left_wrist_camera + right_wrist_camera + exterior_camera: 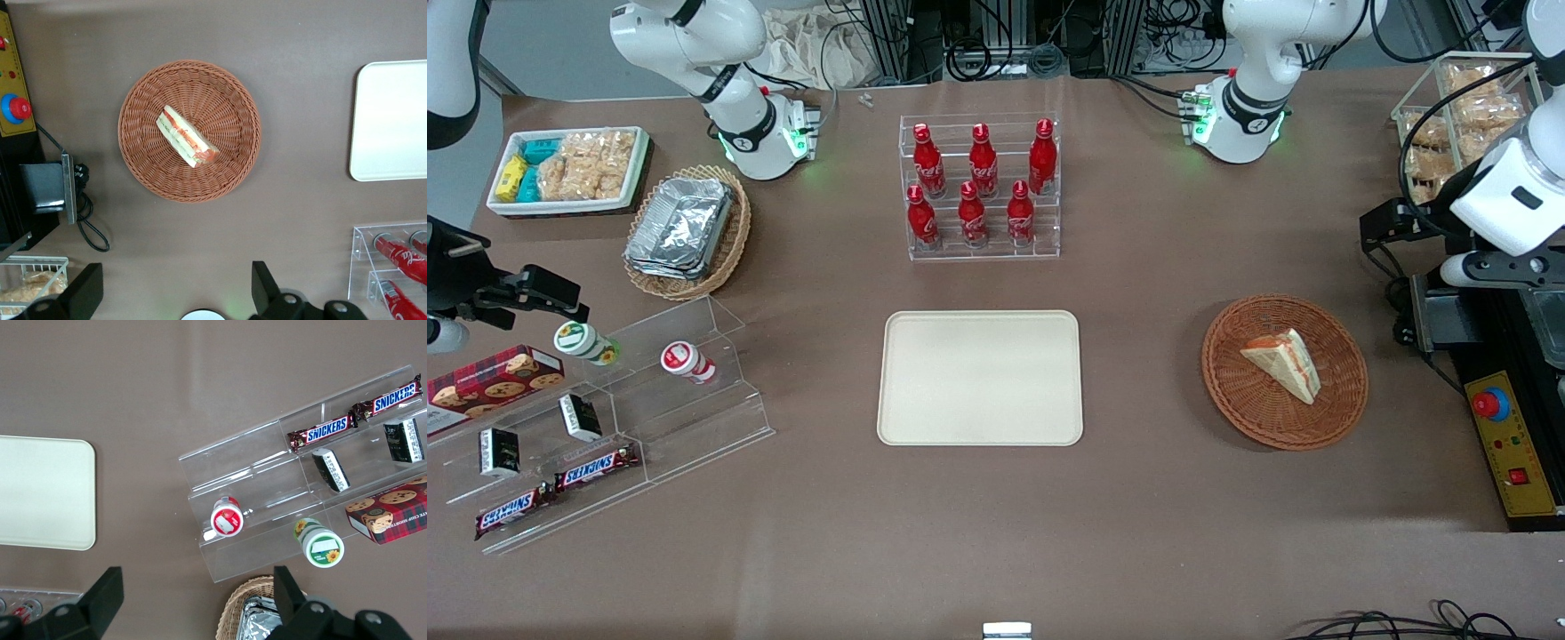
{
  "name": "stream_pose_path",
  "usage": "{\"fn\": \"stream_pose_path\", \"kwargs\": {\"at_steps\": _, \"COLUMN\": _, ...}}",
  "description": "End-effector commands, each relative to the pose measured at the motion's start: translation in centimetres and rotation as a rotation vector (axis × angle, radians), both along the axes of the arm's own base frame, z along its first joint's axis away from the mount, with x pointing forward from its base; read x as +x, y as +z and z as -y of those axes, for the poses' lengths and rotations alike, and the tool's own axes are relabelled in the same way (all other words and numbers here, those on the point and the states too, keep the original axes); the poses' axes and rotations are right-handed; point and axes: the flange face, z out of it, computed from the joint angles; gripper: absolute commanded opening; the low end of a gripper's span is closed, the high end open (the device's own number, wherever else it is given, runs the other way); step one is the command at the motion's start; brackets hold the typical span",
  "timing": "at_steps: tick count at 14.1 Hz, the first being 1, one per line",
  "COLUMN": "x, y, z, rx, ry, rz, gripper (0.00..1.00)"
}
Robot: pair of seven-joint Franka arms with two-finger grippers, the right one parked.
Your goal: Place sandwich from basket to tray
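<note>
6 red bottles (981, 187) fill a clear rack; 2 Snickers bars (556, 489) lie on an acrylic stand (605, 427).

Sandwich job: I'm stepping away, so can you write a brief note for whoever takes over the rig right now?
Gripper: open, holding nothing, hanging high above the table at the working arm's end, looking down on the basket.
Sandwich: lying in the reddish-brown basket, untouched.
Tray: bare, mid-table, nearer the front camera than the rack of red bottles.
Done: nothing yet.
Left: descend over the basket, grasp the sandwich, carry it to the tray, release.
</note>
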Motion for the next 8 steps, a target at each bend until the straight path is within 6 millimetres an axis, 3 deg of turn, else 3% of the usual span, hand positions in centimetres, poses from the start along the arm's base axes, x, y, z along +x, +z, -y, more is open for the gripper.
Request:
{"fn": "stream_pose_path", "kwargs": {"at_steps": 1, "x": -0.54, "y": 0.52, "z": 0.75, "rx": -0.007, "ry": 0.040, "rz": -0.003, "gripper": 1.00}}
{"fn": "stream_pose_path", "kwargs": {"at_steps": 5, "x": -0.58, "y": 0.46, "z": 0.90, "rx": -0.003, "ry": 0.051, "rz": -0.009, "gripper": 1.00}}
{"fn": "stream_pose_path", "kwargs": {"at_steps": 8, "x": -0.45, "y": 0.23, "z": 0.86, "rx": 0.006, "ry": 0.211, "rz": -0.009, "gripper": 1.00}}
